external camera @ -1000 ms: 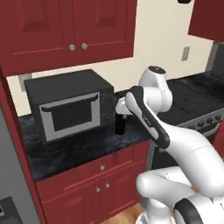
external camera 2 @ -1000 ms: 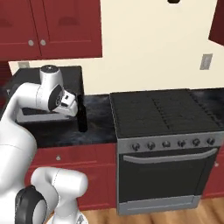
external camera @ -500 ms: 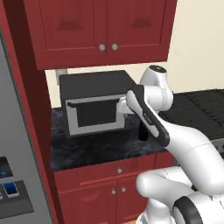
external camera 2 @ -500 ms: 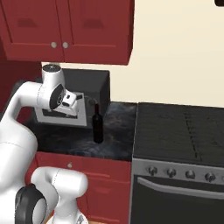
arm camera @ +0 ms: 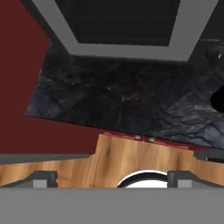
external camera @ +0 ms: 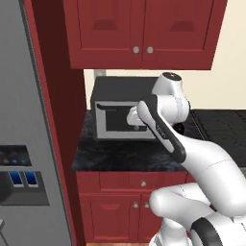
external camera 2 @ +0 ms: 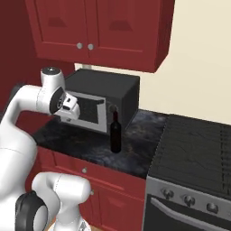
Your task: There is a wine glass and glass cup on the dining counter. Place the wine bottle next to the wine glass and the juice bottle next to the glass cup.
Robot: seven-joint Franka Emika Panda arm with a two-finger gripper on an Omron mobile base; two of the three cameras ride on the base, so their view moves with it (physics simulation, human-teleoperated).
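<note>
On wall counter | wine bottle right of hand (apart) — fingers spread

The slim, near-black glass wine bottle looks smooth and glossy on the black, grey-veined polished stone wall counter, near the matt black microwave with its grey metal-look door frame, above painted dark red cabinets and a wood-plank floor.

The white arm rises from its base, bends at the elbow and folds back, wrist turned down toward six o'clock; the gripper hangs wide open, empty.
</note>
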